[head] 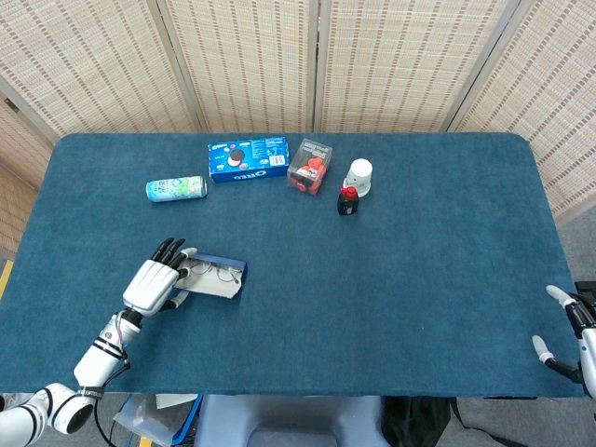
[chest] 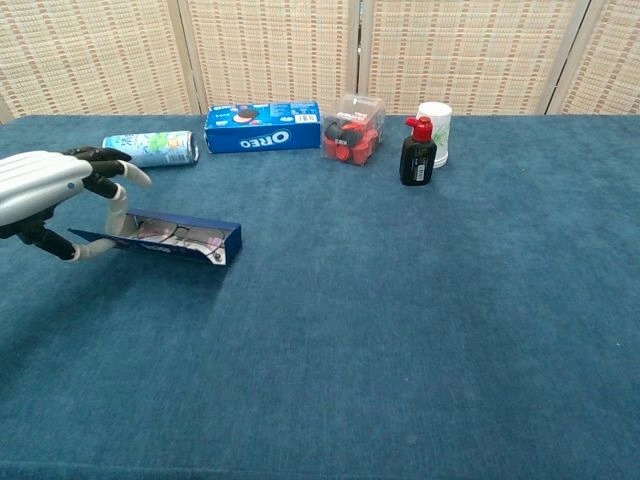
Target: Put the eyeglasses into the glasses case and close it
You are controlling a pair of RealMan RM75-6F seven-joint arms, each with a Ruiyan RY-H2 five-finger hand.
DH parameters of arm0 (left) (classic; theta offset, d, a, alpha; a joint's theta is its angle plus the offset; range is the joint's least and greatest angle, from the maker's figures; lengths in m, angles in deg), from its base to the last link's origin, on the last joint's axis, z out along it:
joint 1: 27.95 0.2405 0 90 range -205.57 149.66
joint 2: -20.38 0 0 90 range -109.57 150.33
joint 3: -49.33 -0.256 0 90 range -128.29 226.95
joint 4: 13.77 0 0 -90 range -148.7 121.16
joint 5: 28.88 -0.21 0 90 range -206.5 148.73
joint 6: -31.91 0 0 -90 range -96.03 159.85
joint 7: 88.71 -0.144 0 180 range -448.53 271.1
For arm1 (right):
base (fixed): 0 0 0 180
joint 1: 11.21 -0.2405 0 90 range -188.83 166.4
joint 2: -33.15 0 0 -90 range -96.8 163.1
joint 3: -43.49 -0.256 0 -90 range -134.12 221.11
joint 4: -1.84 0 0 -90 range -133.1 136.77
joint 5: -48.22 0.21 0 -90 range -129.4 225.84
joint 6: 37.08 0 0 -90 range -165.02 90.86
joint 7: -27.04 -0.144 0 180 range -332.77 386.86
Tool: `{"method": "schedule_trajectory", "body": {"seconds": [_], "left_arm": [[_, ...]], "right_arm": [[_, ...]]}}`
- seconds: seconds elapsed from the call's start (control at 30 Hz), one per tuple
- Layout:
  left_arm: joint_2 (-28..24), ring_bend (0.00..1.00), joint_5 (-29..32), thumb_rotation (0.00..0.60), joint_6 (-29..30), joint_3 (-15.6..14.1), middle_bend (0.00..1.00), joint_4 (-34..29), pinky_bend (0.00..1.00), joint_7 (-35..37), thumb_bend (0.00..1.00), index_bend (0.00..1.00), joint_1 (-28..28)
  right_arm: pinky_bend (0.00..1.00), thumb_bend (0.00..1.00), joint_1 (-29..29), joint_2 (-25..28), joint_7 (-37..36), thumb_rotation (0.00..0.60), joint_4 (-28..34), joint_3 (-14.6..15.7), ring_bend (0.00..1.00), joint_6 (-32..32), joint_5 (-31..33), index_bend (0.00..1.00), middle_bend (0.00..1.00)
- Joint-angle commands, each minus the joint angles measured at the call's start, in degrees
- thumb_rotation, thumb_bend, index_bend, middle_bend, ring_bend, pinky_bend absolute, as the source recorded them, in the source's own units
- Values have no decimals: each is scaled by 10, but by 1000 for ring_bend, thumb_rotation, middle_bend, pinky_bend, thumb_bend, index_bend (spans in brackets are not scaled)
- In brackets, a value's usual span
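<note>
While the blue cloth-covered table (head: 391, 279) is seen from above in the head view, the left hand (head: 152, 285) is shown at the near left part of it, clasped on the left end of the open glasses case (head: 213, 278). In the chest view the same left hand (chest: 45, 190) is seen with its fingers (chest: 118, 205) curled over the case's (chest: 165, 236) end and the thumb placed beneath, so that the case is gripped. The eyeglasses (chest: 182, 234) are seen lying inside the dark blue case, and the lid is not closed. Whether the held end is lifted off the cloth cannot be told for certain, though in the chest view it appears slightly raised. The right hand (head: 570, 333) is seen only at the lower right edge of the head view, beyond the table's corner, with its fingers apart and nothing held in them. Along the far side of the table a row of other things is set: a light green can (head: 176, 188) laid on its side, a blue Oreo box (head: 248, 158) just to its right, a clear box of red pieces (head: 309, 167), a white cup (head: 359, 176), and a small dark bottle with a red cap (head: 347, 200) just in front of the cup. These are well apart from the case.
</note>
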Motion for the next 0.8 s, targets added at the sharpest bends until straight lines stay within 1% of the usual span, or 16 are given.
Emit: {"method": "schedule_trajectory", "body": {"seconds": [0.03, 0.27, 0.47, 0.67, 0.8], "left_arm": [[-19, 32, -2, 600, -18, -2, 181, -17, 0, 5, 454, 616, -6], [-43, 32, 27, 600, -82, 17, 179, -44, 0, -15, 452, 602, -35], [-54, 32, 59, 600, -122, 38, 179, -54, 0, -28, 452, 596, -56], [-57, 32, 115, 600, -166, 61, 179, -55, 0, -50, 449, 586, -73], [-48, 31, 161, 600, -191, 76, 178, -44, 0, -75, 449, 579, -86]], "right_arm": [[70, 296, 1, 0, 1, 600, 2, 0, 164, 1, -1, 164, 243], [70, 296, 2, 0, 3, 600, 3, 2, 165, 4, -3, 164, 244], [70, 296, 3, -2, 2, 600, 2, 3, 164, 6, -5, 164, 243], [70, 296, 4, -4, 1, 600, 0, 3, 165, 5, -4, 164, 243], [70, 296, 4, -5, 0, 600, -1, 4, 165, 5, -6, 164, 243]]}}
